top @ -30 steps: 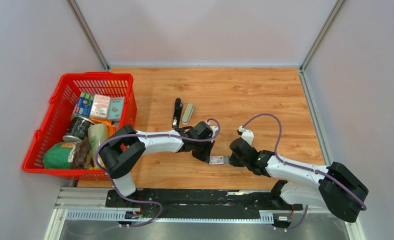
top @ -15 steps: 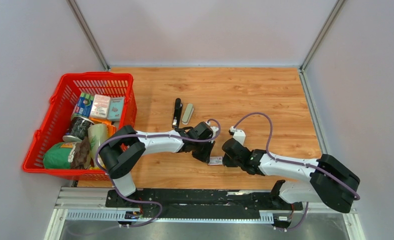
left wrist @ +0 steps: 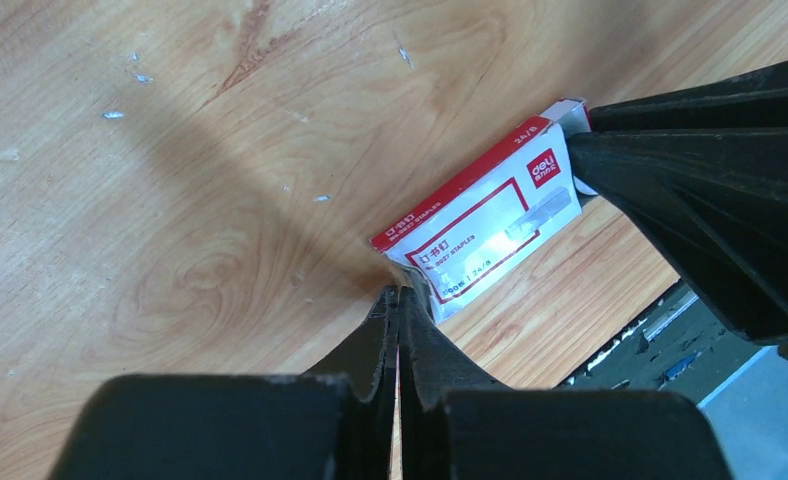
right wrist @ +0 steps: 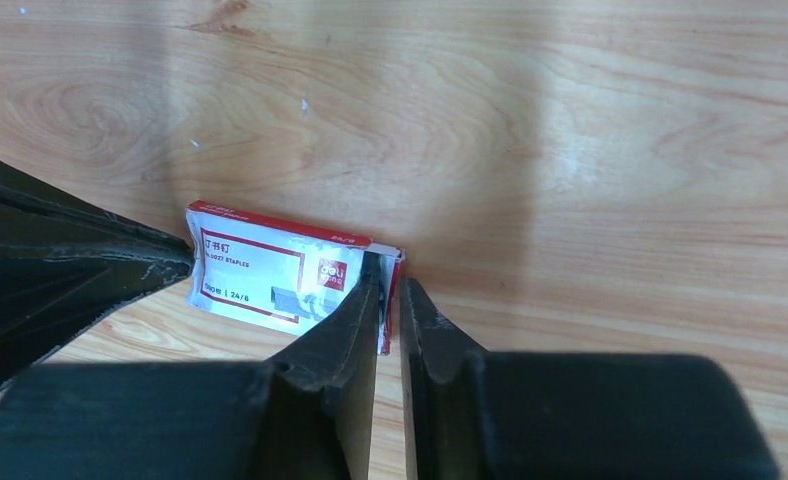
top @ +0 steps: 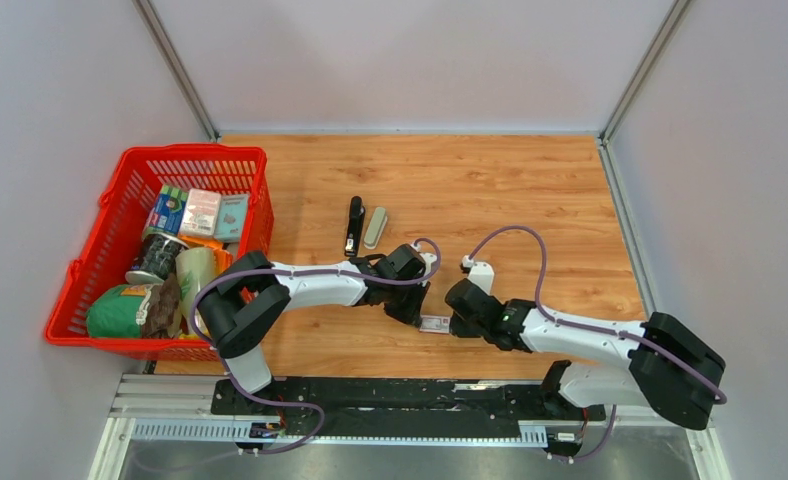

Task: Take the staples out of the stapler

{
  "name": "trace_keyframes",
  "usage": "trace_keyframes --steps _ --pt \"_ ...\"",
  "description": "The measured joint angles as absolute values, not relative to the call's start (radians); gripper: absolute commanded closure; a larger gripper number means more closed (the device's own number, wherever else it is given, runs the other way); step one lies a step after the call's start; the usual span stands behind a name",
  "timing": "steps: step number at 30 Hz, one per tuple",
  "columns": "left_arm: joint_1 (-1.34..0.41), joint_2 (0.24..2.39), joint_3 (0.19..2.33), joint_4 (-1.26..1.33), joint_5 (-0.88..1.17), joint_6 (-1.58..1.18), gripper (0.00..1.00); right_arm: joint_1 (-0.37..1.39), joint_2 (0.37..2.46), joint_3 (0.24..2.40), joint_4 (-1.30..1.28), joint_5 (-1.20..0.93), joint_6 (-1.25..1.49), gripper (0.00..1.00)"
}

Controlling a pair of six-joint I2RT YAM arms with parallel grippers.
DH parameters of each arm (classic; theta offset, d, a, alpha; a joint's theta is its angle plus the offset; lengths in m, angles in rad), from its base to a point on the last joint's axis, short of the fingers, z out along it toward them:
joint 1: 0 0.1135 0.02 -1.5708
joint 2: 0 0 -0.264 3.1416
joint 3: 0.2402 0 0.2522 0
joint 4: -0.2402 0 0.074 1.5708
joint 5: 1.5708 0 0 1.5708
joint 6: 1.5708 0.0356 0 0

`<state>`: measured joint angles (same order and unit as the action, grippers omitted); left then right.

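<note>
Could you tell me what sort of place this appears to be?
Probably a robot-lab test cell: wooden tabletop boxed in by plain white walls, red basket of props, right gripper slightly open at a staple box.

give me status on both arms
Left gripper shut at staple box, right gripper slightly open at its other end. Stapler apart, untouched. Nothing in the way.

We're looking into a robotics lab test cell: plain pale grey partition walls (top: 410, 60) box in a wood-grain laminate tabletop (top: 490, 190), a slotted aluminium mounting rail (top: 165, 428) runs along its near edge, and a red plastic mesh basket (top: 192, 150) of packaged props sits at left.
</note>
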<state>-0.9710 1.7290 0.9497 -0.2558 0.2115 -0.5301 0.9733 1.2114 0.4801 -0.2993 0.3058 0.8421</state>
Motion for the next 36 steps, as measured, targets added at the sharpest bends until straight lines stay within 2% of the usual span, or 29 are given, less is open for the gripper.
trace_keyframes --steps 5,14,25,36 --pt "-0.973 1.729 0.949 -0.250 0.211 -0.530 1.00 0.974 1.171 0.480 -0.358 0.323 0.846 0.76" --pt "-0.974 1.729 0.949 -0.250 0.210 -0.530 1.00 0.974 1.112 0.480 -0.429 0.354 0.851 0.75" --pt "-0.975 1.729 0.949 -0.250 0.209 -0.530 1.00 0.974 1.119 0.480 -0.442 0.371 0.867 0.99" --pt "-0.978 1.729 0.949 -0.249 0.208 -0.530 1.00 0.974 1.185 0.480 -0.369 0.337 0.868 1.00"
